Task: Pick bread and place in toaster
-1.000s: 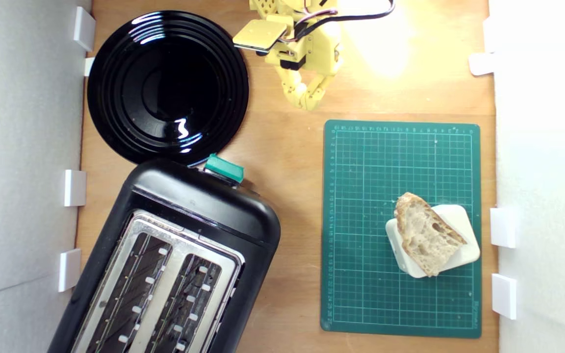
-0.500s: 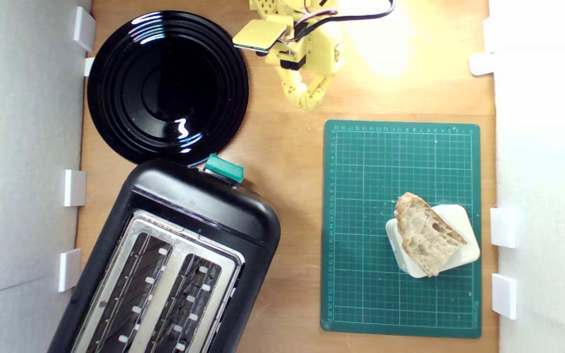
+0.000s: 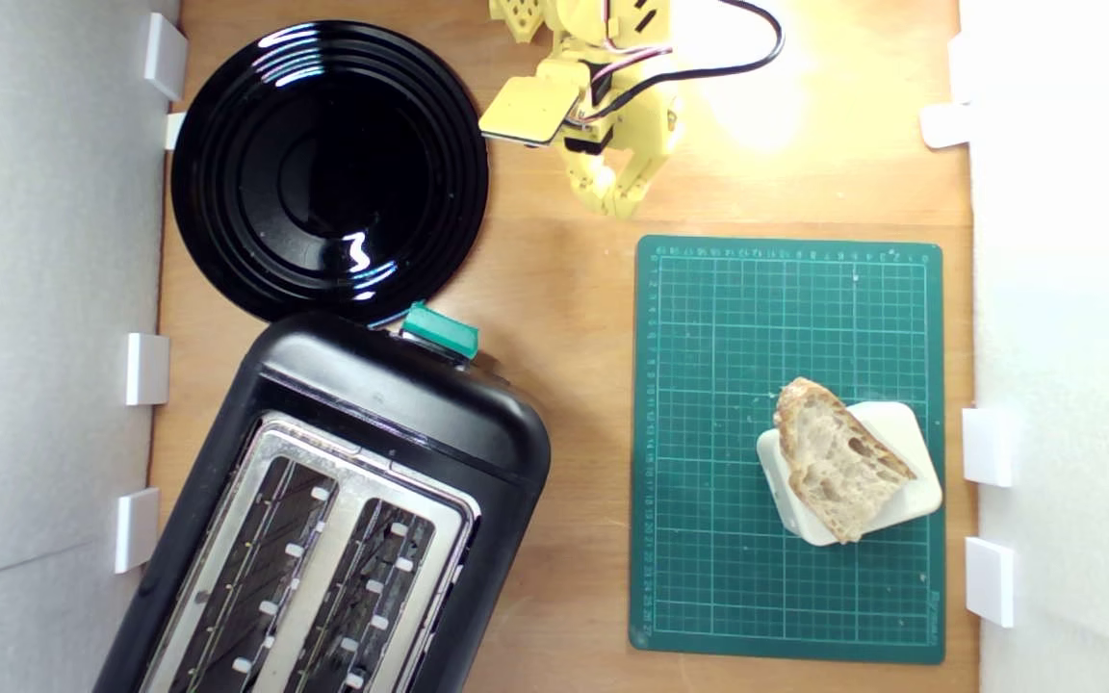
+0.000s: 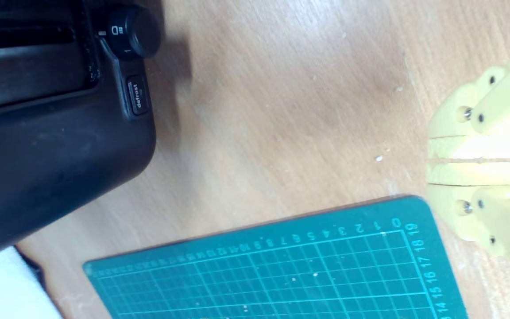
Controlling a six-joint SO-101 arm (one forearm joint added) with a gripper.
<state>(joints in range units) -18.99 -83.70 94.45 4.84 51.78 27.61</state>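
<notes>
The wedge-shaped rustic bread slice (image 3: 837, 460) looks light, soft and crumbly; taking it across the firmer brown crust seems safest. The yellow claw (image 3: 618, 200) is closed, empty.

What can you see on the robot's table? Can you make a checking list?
Surface: wooden table, green cutting mat on it.
Job's things: bread lies on a white block on the mat; toaster slots empty.
Clutter: black plate, empty.
Grippers: yellow gripper shut, holding nothing, above bare wood beside the mat.
Cables: black cable loops from the arm.
Surroundings: white walls with white clips.
</notes>
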